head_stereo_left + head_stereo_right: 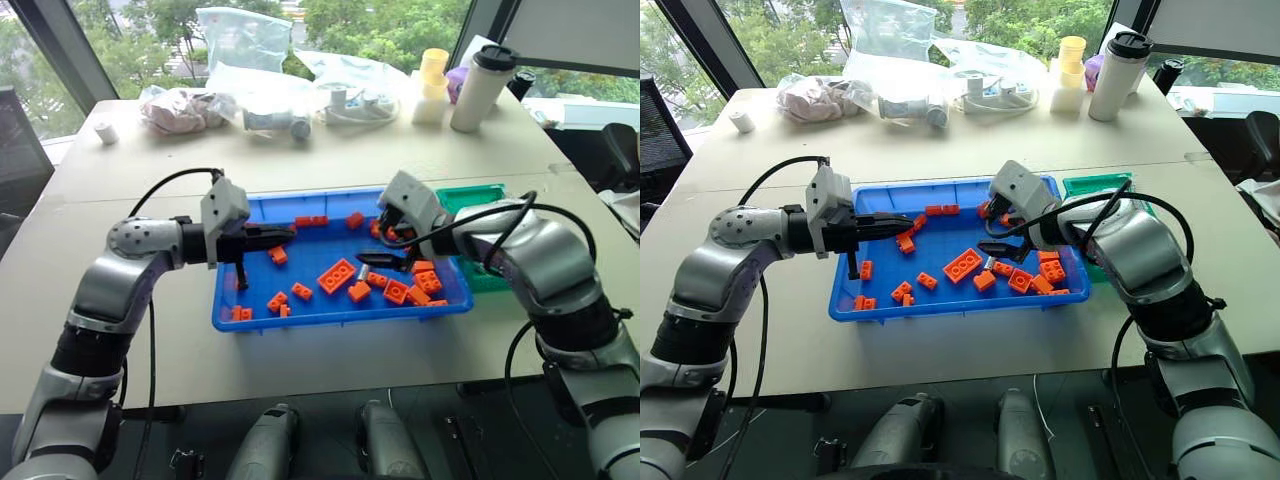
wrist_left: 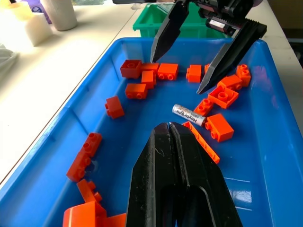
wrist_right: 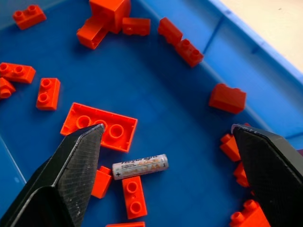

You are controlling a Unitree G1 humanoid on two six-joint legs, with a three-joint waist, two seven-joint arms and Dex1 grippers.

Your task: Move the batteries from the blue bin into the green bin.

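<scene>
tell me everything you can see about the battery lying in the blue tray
The battery is a small silver-grey metal cylinder with dark printed lettering along its side and a plus mark near one end. It lies flat on its side on the floor of the blue bin, among loose orange bricks; a small one sits close under it, though contact is unclear. The right gripper hovers above it with its fingers spread wide to either side, not touching it. Nothing holds the battery.
</scene>
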